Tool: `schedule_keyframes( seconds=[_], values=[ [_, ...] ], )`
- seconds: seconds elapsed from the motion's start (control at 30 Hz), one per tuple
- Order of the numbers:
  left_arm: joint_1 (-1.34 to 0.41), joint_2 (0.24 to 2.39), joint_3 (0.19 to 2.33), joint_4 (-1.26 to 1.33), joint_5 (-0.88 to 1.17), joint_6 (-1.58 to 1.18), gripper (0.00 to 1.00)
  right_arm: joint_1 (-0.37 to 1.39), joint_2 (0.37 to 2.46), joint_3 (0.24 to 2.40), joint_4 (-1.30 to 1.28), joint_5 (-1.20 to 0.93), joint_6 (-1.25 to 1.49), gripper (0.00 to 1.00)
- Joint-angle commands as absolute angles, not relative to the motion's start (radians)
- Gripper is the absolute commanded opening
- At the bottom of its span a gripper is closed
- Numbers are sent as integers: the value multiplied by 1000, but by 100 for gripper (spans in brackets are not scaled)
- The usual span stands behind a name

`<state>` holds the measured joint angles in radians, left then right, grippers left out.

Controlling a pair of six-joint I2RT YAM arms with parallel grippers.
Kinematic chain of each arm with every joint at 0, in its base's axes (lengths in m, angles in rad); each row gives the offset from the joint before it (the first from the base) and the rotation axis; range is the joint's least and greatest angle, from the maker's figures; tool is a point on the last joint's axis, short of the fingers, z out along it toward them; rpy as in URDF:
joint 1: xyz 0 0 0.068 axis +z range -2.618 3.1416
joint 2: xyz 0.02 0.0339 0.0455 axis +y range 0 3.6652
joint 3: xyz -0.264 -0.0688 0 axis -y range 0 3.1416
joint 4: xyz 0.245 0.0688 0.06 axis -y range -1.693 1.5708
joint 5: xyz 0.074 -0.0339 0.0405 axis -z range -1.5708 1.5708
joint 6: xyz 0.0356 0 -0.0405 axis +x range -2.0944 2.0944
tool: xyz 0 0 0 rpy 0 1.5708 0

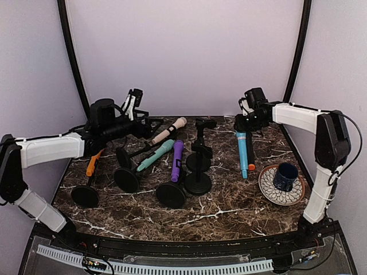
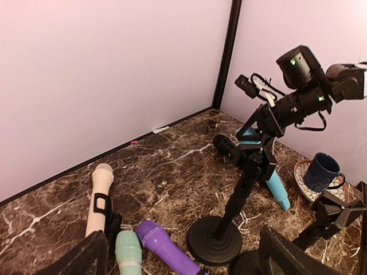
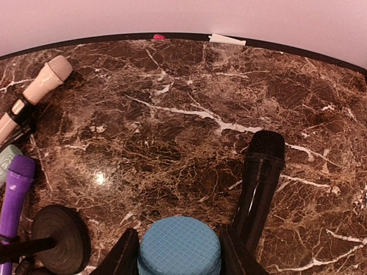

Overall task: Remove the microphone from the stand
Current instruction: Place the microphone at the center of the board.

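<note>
The desk (image 1: 229,212) is crowded, and that is my main worry. The toppled stands (image 1: 126,179) sprawl over its left half. The cream microphone (image 1: 170,130) is clipped to one of them. An empty stand (image 1: 200,150) is upright in the middle.

My right hand (image 1: 244,126) is clamped around the head of the blue microphone (image 1: 243,152). That mic is clear of any stand and slopes down toward the desk. If the grip slackens, I expect it to drop against the black microphone (image 3: 259,183) just beside it, or roll toward the saucer (image 1: 269,192) and mug (image 1: 285,175).

My left hand (image 2: 183,258) is spread wide and holds nothing. Lowering it blind could snag a clip or a post.

Only the right wrist view shows the fingers snug on the blue head. Only the left wrist view shows my left fingers (image 2: 80,258) apart. Only the overhead view shows every stand base.
</note>
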<state>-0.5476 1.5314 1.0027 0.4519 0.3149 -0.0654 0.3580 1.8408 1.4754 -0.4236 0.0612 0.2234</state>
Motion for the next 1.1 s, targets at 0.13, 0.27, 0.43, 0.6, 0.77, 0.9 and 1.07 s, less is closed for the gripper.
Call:
schedule_keyframes(
  seconds=[0.13, 0.27, 0.43, 0.6, 0.77, 0.9, 1.07],
  values=[
    [-448, 1172, 908, 37, 230, -241, 99, 357, 2041, 1617, -380, 129, 289, 38],
    [-410, 1067, 869, -77, 244, -230, 99, 357, 2120, 1662, -344, 165, 326, 41],
    [-380, 1036, 816, -84, 334, -179, 99, 357, 2199, 1716, -323, 170, 361, 44],
    [-377, 1116, 892, -164, 439, -93, 99, 356, 2246, 1745, -313, 227, 369, 47],
    [-377, 1149, 916, -192, 386, -28, 99, 356, 2259, 1744, -305, 249, 373, 54],
    [-377, 1138, 902, -200, 359, -33, 98, 356, 2259, 1736, -294, 243, 381, 62],
    [-377, 1134, 897, -185, 363, -43, 98, 355, 2255, 1742, -291, 226, 382, 65]
  ],
)
